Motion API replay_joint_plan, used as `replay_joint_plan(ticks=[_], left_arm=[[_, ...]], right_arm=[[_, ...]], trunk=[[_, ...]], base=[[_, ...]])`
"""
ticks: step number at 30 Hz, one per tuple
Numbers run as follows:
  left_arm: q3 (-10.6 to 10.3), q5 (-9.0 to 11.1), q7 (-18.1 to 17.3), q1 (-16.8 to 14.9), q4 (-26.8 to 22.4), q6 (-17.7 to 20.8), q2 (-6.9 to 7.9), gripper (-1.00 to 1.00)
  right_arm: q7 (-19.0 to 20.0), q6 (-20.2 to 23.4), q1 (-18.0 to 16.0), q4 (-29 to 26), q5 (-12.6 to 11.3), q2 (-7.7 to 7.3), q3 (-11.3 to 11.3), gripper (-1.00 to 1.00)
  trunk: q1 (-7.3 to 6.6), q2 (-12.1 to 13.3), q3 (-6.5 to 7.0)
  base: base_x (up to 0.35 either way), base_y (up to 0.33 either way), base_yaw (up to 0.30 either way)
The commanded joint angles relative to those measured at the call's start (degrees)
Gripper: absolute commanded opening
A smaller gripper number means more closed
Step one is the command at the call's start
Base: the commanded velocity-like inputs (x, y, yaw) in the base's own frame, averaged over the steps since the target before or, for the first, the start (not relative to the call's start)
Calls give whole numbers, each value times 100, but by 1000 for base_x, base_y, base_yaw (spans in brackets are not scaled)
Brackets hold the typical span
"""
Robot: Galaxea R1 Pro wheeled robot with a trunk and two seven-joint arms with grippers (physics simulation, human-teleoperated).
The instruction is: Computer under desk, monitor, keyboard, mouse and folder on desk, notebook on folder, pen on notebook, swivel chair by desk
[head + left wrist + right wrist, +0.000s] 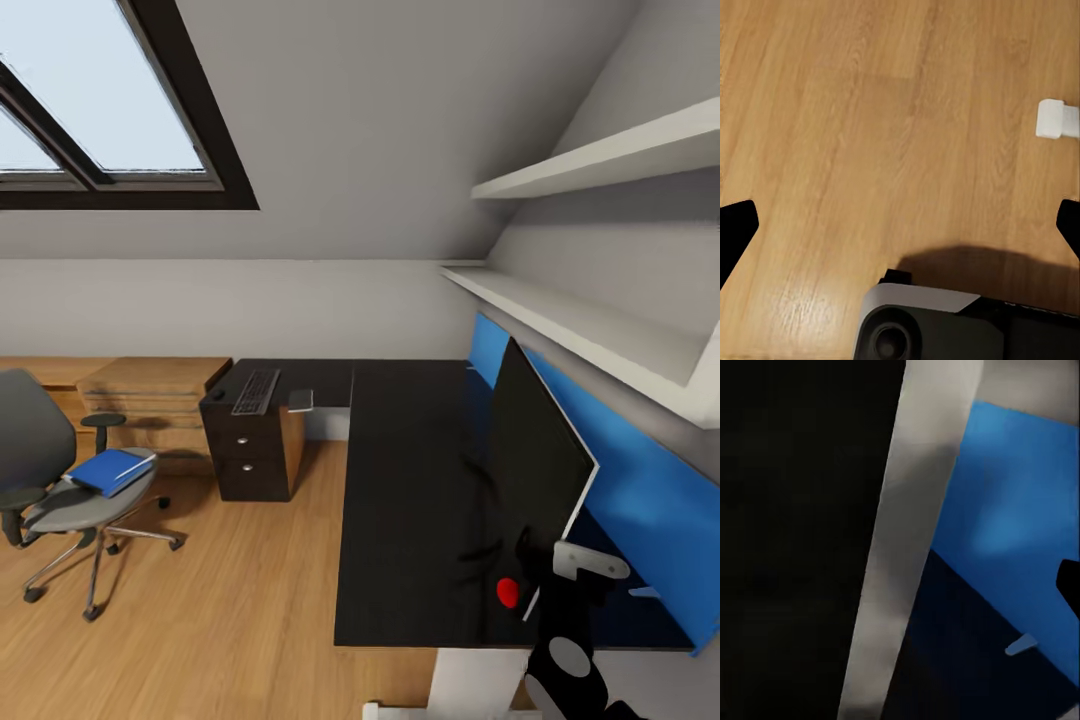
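Observation:
The black monitor (535, 470) stands on the right wing of the dark L-shaped desk (400, 500), in front of a blue back panel. My right gripper (560, 580) is at the monitor's near lower corner and looks open; one fingertip (1069, 585) shows beside the monitor's pale edge (900, 585). The keyboard (257, 391) lies on the far left wing, with a small dark mouse (218, 394) to its left and a flat grey notebook (301, 400) to its right. The blue folder (110, 470) rests on the swivel chair (60, 490), away from the desk. My left gripper (900, 225) hangs open over the floor.
A wooden dresser (160, 400) stands against the back wall behind the chair. A drawer unit (250, 455) sits under the desk's left wing. White shelves (600, 330) jut out over the monitor. A small red round thing (508, 592) lies by the monitor's corner. Wooden floor (230, 600) stretches between chair and desk.

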Motion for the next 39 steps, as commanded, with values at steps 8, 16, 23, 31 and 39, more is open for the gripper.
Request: replay_joint_plan(ticks=[8, 16, 23, 31, 39], left_arm=[[-8, 34, 25, 2, -11, -11, 4, 100], [-7, 34, 25, 2, -9, -11, 3, 100], [-7, 34, 25, 2, -9, -11, 2, 100], [-7, 34, 25, 1, -14, -11, 1, 100], [-7, 34, 25, 1, -12, -11, 1, 100]], right_arm=[[-39, 49, -9, 4, -19, -7, 25, 100], [-17, 49, -9, 156, -25, -2, 30, 100], [-16, 48, -9, 158, -25, 0, 35, 100], [29, 49, -9, 159, -32, -2, 47, 100], [616, -362, -9, 288, -28, -14, 23, 100]], trunk=[[0, -11, -11], [0, -11, -11], [0, -11, -11], [0, -11, -11], [0, -11, -11]], base=[[-79, 0, 0], [-180, 0, 0], [-93, 0, 0], [-162, -13, 0], [-7, -1, 0]])
